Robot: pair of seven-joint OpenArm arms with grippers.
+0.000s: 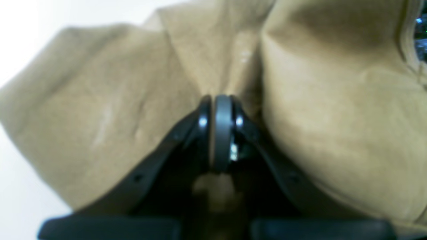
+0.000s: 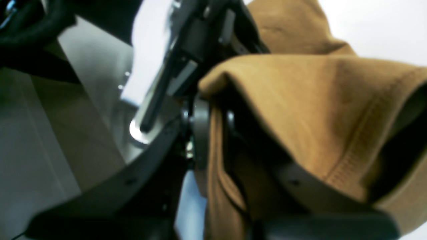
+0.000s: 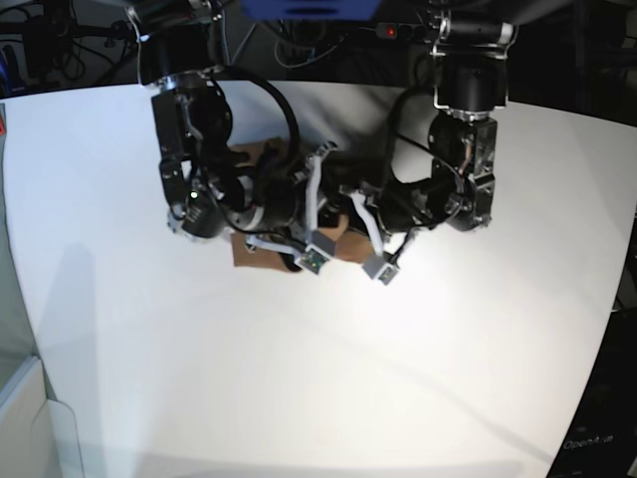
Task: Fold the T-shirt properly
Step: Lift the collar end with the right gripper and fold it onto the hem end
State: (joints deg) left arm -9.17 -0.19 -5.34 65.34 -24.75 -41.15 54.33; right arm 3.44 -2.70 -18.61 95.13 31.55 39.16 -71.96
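Base view shows the T-shirt bunched mid-counter between both arms, the left gripper clenched on a fold and the right gripper clamped on a hemmed edge, cloth lying directly ahead of the left one and mostly to the right in the right wrist view.

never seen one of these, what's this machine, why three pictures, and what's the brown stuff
It is a robot with two arms over a white table. The base view looks down on the whole scene from in front; the other two come from cameras on each wrist, looking along the pincers. The brown stuff is a tan T-shirt, mostly hidden under the arms in the base view. The left end effector is shut, pinching a fold of the cloth. The right end effector is also clamped on the shirt, with a stitched hem draped over it. Both arms meet close together near the table's middle.
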